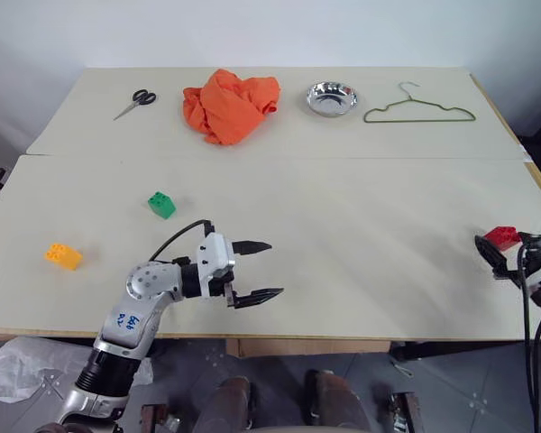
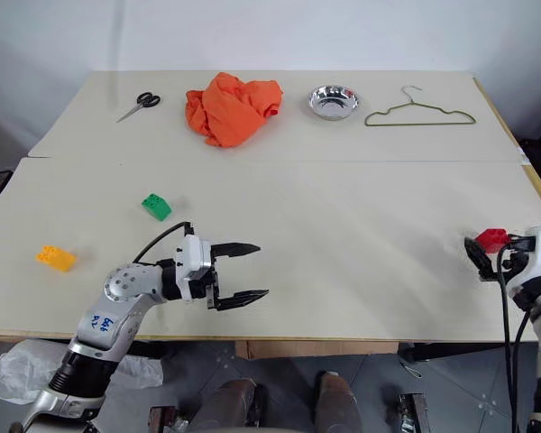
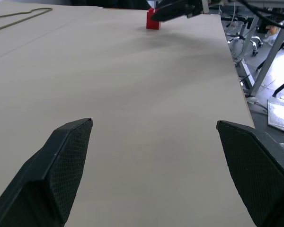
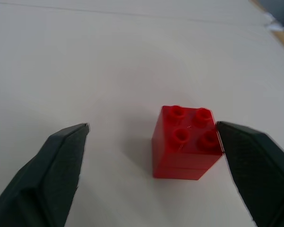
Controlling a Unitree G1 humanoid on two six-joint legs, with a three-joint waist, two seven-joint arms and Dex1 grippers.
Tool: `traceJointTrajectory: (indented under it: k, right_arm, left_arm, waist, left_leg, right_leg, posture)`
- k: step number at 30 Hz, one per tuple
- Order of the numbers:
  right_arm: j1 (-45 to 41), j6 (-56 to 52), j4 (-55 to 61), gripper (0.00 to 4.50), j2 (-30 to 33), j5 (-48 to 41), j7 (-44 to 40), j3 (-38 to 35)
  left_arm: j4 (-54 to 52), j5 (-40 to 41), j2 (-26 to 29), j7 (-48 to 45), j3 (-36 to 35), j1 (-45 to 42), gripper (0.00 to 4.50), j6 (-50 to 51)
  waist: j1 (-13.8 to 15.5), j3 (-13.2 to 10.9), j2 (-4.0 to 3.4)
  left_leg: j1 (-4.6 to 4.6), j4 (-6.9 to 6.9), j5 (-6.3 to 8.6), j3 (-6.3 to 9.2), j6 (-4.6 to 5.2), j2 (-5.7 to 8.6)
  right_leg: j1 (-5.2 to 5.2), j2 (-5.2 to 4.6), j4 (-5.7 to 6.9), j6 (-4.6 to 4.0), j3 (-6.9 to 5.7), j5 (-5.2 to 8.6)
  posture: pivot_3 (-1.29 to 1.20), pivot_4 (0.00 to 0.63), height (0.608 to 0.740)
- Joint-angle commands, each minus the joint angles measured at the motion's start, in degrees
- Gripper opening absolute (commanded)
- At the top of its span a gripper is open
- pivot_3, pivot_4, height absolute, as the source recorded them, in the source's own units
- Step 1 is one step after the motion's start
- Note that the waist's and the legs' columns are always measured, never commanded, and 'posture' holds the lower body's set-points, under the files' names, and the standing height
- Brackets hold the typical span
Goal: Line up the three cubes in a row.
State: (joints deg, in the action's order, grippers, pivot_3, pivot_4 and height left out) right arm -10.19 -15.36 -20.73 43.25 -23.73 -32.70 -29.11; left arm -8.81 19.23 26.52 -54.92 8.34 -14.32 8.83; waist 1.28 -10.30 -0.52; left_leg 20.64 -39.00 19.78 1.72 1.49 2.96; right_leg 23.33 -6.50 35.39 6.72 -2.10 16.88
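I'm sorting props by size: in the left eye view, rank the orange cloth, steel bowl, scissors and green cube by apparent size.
Largest to smallest:
orange cloth
steel bowl and scissors, too alike to rank
green cube, though it lies nearer the camera

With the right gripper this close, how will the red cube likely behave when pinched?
The red cube looks like rigid plastic with flat sides, so it should probably grip squarely. It sits off-centre near one finger of the open right gripper, so closing may nudge it sideways first.

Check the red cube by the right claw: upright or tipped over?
Upright. The red cube sits flat on the table, studs facing up, between the open right claw's fingers.
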Motion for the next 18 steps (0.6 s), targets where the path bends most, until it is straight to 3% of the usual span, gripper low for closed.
traceJointTrajectory:
  k: [1, 4, 10, 13, 18]
  right_arm:
    - [-1.70, 0.38, -2.82, 4.31, 0.28, 1.23, -0.07, 0.77]
    - [-2.55, 1.10, -3.37, 3.55, -0.39, 1.90, -1.31, 1.96]
    - [-3.68, 3.80, -4.88, 1.44, -1.34, 2.82, -1.76, 2.86]
    - [-4.00, 6.17, -5.61, 0.97, -1.47, 3.09, -2.83, 2.91]
    - [-3.38, 6.07, -5.11, 0.96, -1.64, 2.82, -2.88, 2.75]
  left_arm:
    - [-2.23, 0.46, -0.37, 0.30, 0.13, 0.38, 4.49, -0.14]
    - [-2.43, 0.59, -0.41, 0.54, -0.05, 0.70, 4.50, 0.00]
    - [-2.23, 0.52, 0.09, 0.17, -0.34, 0.70, 4.50, -0.11]
    - [-1.87, 0.30, 0.40, 0.25, -0.83, 0.21, 4.50, -0.31]
    - [-2.11, 0.29, 0.53, 0.37, -0.88, 0.60, 4.50, -0.34]
  waist:
    - [-0.01, 0.00, 0.00]
    - [-0.19, 0.00, 0.00]
    - [-0.75, 0.01, 0.03]
    - [-0.97, 0.04, 0.07]
    - [-1.21, 0.04, 0.07]
  left_leg:
    - [0.00, 0.00, 0.00, 0.00, 0.00, 0.00]
    - [0.00, 0.01, 0.00, 0.00, -0.01, -0.02]
    - [-0.01, 0.01, 0.00, -0.01, -0.03, -0.05]
    - [-0.04, 0.00, 0.00, -0.01, -0.03, -0.05]
    - [-0.04, 0.01, 0.00, 0.00, -0.03, -0.06]
  right_leg:
    - [0.00, 0.01, 0.00, 0.00, 0.00, 0.00]
    - [0.01, 0.03, 0.00, 0.00, -0.01, 0.00]
    - [0.00, 0.05, 0.01, 0.00, -0.01, 0.00]
    - [-0.03, 0.05, 0.00, 0.00, -0.01, 0.00]
    - [-0.02, 0.04, 0.01, 0.01, 0.00, 0.00]
  posture:
    - [0.00, 0.150, 0.740]
    - [0.00, 0.150, 0.740]
    - [0.00, 0.150, 0.740]
    - [0.00, 0.150, 0.740]
    - [0.00, 0.150, 0.740]
